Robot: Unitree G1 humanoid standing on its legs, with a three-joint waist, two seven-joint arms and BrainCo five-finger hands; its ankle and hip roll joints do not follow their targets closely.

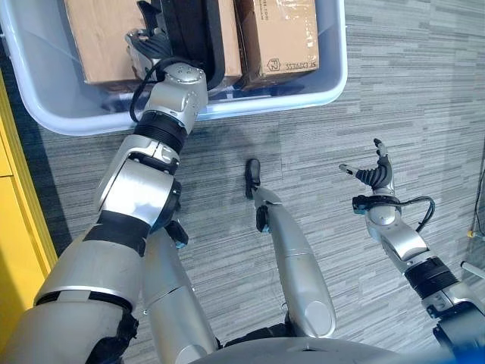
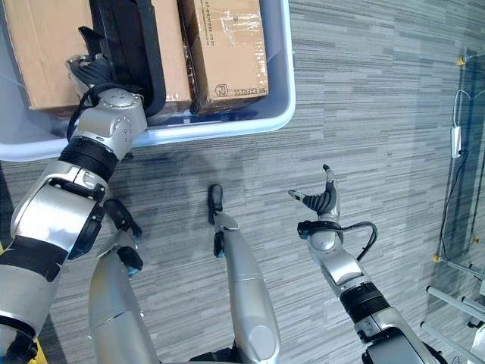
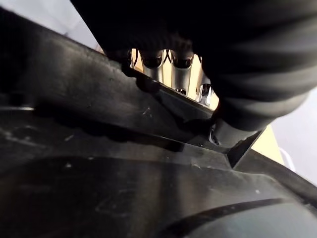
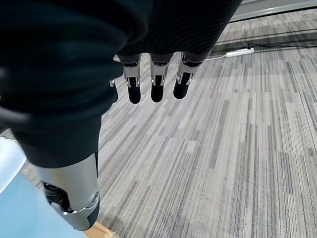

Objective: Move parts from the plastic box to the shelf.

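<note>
Fingers of the left hand [image 1: 148,47] curl over a black part [image 1: 189,30] in the plastic box [image 1: 326,83]; right hand [image 1: 377,176] hangs spread.

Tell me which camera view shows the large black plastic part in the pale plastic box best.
The right eye view: the black plastic part is over the larger cardboard box in the pale plastic box, the left hand at it. The left eye view crops it more. The left wrist view gives a dark close-up of its surface.

Pale blue plastic box [image 1: 318,91] on grey floor, holding brown cardboard cartons [image 1: 276,38] and one black moulded part [image 1: 193,30] over the larger carton.
</note>
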